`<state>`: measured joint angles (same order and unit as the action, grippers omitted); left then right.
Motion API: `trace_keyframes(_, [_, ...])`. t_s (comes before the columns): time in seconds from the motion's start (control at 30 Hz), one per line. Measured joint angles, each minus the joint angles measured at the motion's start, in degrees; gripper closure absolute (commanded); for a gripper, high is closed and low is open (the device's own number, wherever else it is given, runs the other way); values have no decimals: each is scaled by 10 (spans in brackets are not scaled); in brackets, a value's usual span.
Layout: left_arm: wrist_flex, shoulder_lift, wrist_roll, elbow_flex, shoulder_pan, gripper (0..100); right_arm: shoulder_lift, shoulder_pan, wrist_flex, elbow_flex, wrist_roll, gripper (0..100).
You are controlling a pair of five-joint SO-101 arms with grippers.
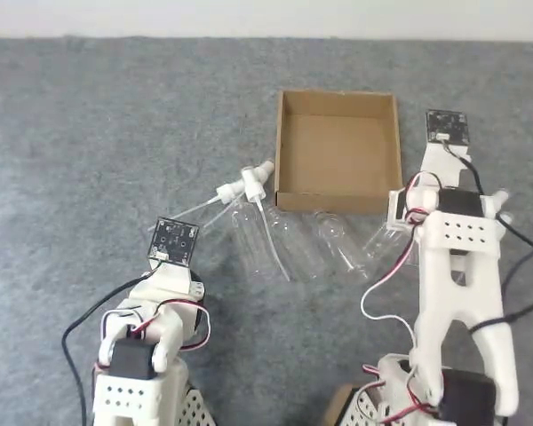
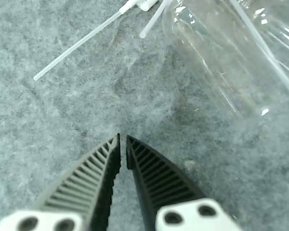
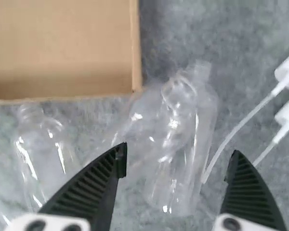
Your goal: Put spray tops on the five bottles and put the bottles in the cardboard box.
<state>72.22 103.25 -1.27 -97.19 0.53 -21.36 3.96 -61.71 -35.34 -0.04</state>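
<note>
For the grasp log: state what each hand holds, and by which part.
Nothing is held. The left hand is shut and empty; the right hand is open over a clear bottle.

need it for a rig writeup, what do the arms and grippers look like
The left arm and right arm are white plastic with rows of holes, black motors and red, white and black cables. Each carries a black circuit board. The left gripper and right gripper have black, ribbed, tapered fingers.
</note>
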Motion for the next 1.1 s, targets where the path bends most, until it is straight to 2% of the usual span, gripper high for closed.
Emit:
trace_keyframes(0.2, [0, 0, 0, 0, 0, 987, 2, 0, 38, 1, 0, 706])
trace_keyframes(0.5, [0, 0, 0, 0, 0, 987, 2, -33, 85, 0, -62, 706])
trace_keyframes(0.9, [0, 0, 0, 0, 0, 987, 2, -39, 163, -64, -69, 711])
trace_keyframes(1.1, [0, 0, 0, 0, 0, 987, 2, -37, 192, -78, -69, 861])
